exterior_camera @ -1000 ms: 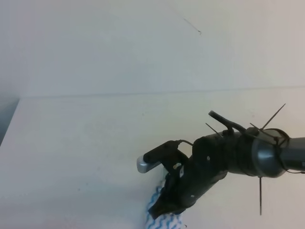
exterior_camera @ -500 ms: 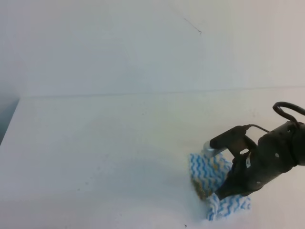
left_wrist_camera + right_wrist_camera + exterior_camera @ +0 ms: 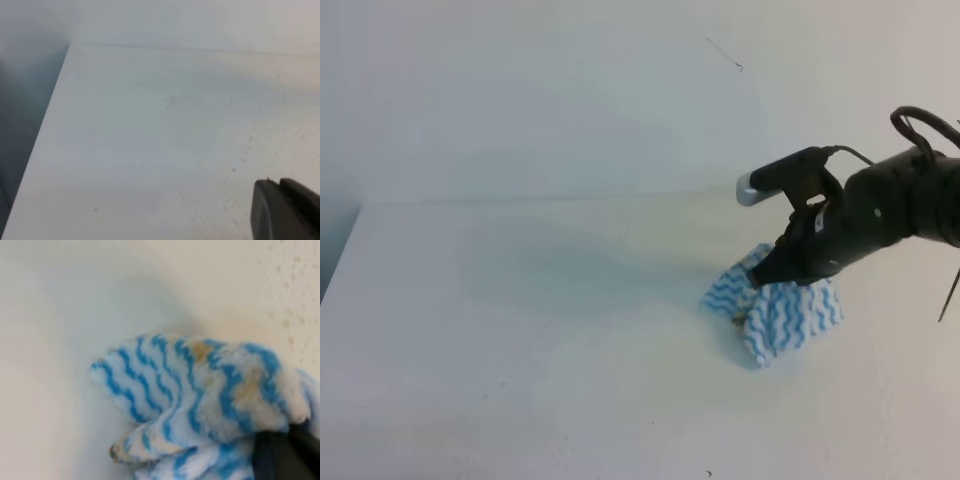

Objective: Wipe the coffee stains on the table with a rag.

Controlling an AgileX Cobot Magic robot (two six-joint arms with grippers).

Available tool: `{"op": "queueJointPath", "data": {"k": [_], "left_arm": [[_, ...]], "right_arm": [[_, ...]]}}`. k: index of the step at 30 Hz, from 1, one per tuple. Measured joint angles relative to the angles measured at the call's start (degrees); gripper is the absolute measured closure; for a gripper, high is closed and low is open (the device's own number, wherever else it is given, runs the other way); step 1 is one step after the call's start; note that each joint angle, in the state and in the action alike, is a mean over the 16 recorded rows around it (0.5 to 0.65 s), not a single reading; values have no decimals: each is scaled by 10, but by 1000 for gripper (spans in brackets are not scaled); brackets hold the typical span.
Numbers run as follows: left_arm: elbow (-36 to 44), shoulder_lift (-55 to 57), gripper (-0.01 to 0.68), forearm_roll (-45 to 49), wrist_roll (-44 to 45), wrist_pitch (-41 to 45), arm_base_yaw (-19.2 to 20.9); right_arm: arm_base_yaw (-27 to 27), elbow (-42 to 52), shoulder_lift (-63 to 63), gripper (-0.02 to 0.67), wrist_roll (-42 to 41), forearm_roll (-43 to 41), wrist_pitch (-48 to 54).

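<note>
So the right gripper [image 3: 767, 272] is coming in from about 3 o'clock in the high view, and it's clamping down tight on the rag [image 3: 775, 308], pinching it somewhere near the middle so the cloth is bunching up around the dark fingers. The rag is sitting on the table [image 3: 520, 320] over at roughly 4 o'clock from the centre of that view, touching the surface, with one flap spreading toward 9 o'clock and a bigger flap hanging toward 5 o'clock.

In the right wrist view the rag [image 3: 200, 400] is filling most of the lower half, blue and white wavy stripes all fluffy and crumpled, and it's showing some tan-brown blotches along the top folds. The dark gripper tip is poking in at the 5 o'clock corner, buried in the fabric.

I'm seeing brown coffee spots on the bare tabletop at the upper right of the right wrist view; the rag isn't covering them.

The left gripper [image 3: 285, 210] is only showing as a dark tip down at 5 o'clock in its own wrist view, hanging over the table [image 3: 150, 125]. The two fingers are looking pressed together, nothing between them.
</note>
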Motion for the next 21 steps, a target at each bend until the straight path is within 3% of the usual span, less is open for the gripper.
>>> {"op": "queueJointPath", "data": {"k": [14,21], "left_arm": [[0,0,677,0,0,1,0],[0,0,677,0,0,2,0]], "right_arm": [[-16,-61,58,633,4,15,37],[-20,-62,55,526,5,26,47]]}}
